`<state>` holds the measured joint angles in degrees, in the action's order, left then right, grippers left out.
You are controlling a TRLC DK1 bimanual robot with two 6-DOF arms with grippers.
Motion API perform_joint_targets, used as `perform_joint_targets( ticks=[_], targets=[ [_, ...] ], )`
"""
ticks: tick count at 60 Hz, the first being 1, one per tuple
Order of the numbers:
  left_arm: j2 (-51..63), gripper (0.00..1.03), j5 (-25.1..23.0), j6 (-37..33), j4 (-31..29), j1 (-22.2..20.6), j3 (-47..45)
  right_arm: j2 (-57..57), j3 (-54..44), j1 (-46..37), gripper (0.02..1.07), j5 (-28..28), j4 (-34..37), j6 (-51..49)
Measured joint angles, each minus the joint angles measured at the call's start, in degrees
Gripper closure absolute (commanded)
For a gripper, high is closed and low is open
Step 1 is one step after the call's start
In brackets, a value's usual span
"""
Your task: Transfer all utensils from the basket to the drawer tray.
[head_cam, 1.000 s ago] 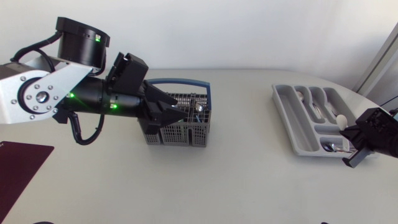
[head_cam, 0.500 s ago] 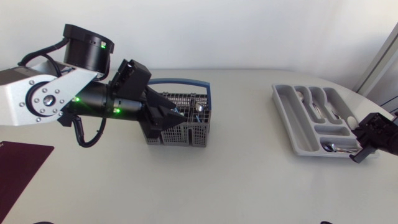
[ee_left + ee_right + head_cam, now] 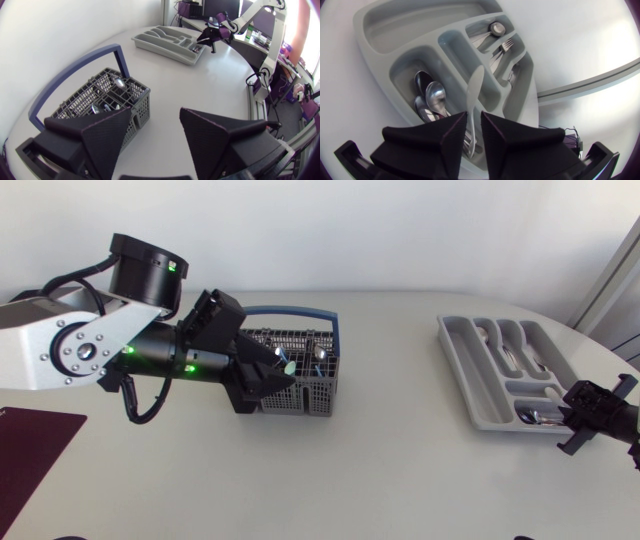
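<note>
- The left gripper (image 3: pixel 272 373) sits left of centre in the head view, at the near wall of the grey mesh basket with a blue hoop handle (image 3: pixel 300 395). Its fingers are spread wide and hold nothing.
- Metal utensils (image 3: pixel 318 353) stand in the basket's compartments.
- The light grey plastic drawer tray (image 3: pixel 462 365) lies at the right.
- At the right edge, the right gripper (image 3: pixel 474 120) is slightly open around a white spoon (image 3: pixel 474 82) in the tray.
- Shiny metal spoons (image 3: pixel 432 95) lie in one compartment.
</note>
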<state>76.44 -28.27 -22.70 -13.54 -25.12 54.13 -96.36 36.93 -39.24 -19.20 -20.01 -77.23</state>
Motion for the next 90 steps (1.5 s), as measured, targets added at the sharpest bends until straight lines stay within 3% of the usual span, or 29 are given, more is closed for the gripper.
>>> perform_joint_targets(
  ticks=[18,27,39,53,77,83,90],
  targets=[
    [0.5,0.32,2.6,-1.38,3.93,-0.17,-2.01,1.99,-1.7,-1.75,0.2,0.63,-0.55,-1.66],
    [0.74,0.32,3.32,-1.38,8.57,-1.01,-4.74,7.63,-1.75,-1.88,0.12,0.39,3.76,-0.09],
    [1.99,0.32,5.68,-1.36,15.82,-3.02,-7.43,16.2,-2.69,-0.44,0.12,-0.26,10.03,4.02],
    [4.24,0.32,10.08,-1.4,24.37,-6.19,-9.2,25.22,-5.7,7.61,0.12,0.22,16.9,9.42],
    [9.27,0.32,11.72,-1.99,33.62,-6.71,-9.27,35.85,-8.07,25.86,0.12,8.76,22.88,18.38],
    [10.21,0.4,11.72,-2.03,34.71,-6.62,-9.27,35.87,-8.07,28.98,0.12,10.6,22.91,20.35],
    [11.52,0.42,11.72,-2.49,35.8,-6.34,-9.27,35.85,-8.07,32.13,0.12,12.35,22.88,22.08]
  ],
)
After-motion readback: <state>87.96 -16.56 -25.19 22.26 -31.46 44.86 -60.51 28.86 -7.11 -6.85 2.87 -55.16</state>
